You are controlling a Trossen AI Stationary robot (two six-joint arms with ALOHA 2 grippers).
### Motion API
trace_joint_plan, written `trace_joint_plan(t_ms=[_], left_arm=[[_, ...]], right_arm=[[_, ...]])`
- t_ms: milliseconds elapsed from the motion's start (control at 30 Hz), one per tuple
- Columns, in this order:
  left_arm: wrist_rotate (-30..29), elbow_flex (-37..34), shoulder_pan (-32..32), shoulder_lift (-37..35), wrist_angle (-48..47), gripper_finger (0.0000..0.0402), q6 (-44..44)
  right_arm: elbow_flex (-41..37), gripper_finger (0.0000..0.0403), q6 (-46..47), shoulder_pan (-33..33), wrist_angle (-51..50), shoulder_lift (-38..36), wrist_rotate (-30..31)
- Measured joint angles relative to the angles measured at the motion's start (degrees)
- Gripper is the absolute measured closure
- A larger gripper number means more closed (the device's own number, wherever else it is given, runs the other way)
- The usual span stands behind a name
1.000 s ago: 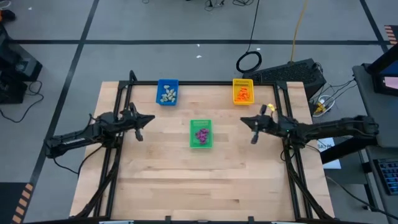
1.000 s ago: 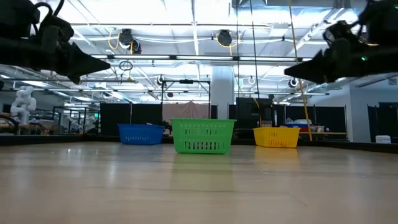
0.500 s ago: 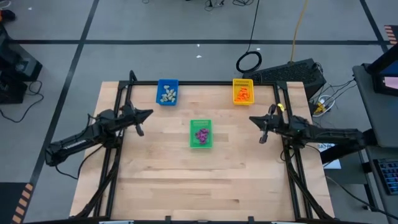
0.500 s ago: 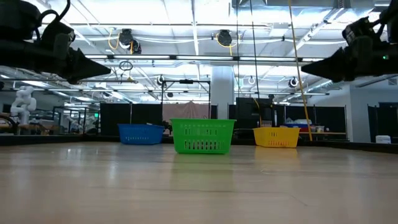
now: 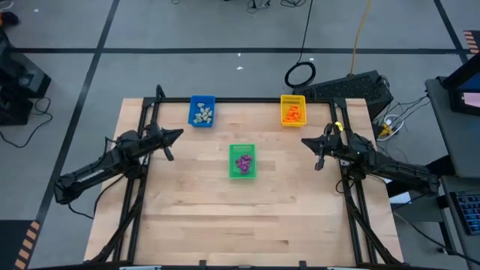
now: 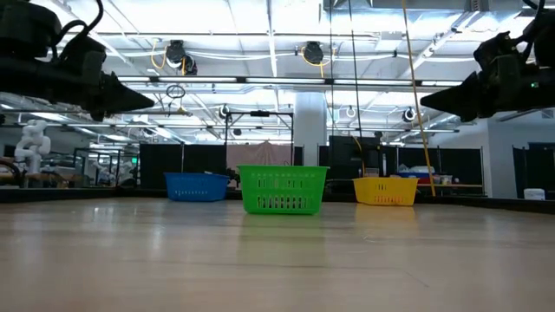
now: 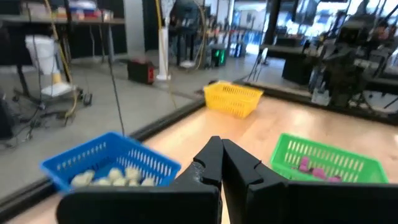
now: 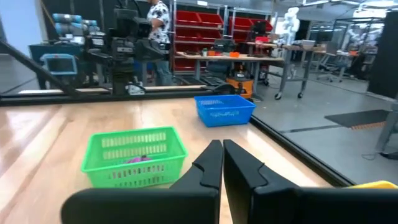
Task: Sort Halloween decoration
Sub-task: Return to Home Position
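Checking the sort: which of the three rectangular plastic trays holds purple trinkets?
The green rectangular plastic tray, alone mid-table, holds the purple trinkets; the blue tray has pale trinkets, the yellow tray orange trinkets, both at the far edge.

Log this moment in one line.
left gripper shut, empty, raised, table left | right gripper shut, empty, raised, right | pale trinkets: blue tray | purple trinkets: green tray | orange trinkets: yellow tray

We see the left arm point(image 5: 97, 169) reaching from the near left toward the middle. Its left gripper point(image 5: 178, 134) is held high and level, fingers point(image 7: 210, 158) pressed together with nothing between them. The right arm point(image 5: 390, 169) mirrors it. The right gripper point(image 5: 304, 142) points left, fingers point(image 8: 211, 162) closed and empty. The two grippers are well apart.
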Motion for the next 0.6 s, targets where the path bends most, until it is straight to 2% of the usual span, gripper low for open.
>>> trace_joint_plan(t_ms=[133, 300, 467, 600], left_arm=[[0.0, 2.3, 1.4, -0.2, -7.3, 0.0398, -0.6], [-0.1, 2.5, 2.0, -0.6, -7.6, 0.0398, -1.8], [-3.1, 2.5, 2.1, -0.6, -7.6, 0.0398, -2.2], [-3.1, 2.5, 2.0, -0.6, -7.6, 0.0398, -11.2]], right_arm=[[0.0, 0.0403, -0.5, -1.2, 0.3, 0.0, -0.1], [1.1, 0.0403, 0.0, -1.2, 0.8, 0.0, 0.0], [1.4, 0.0403, -2.4, -1.2, 0.5, 0.0, 0.2], [1.4, 0.0403, -0.5, -1.2, -0.4, 0.0, 0.1]])
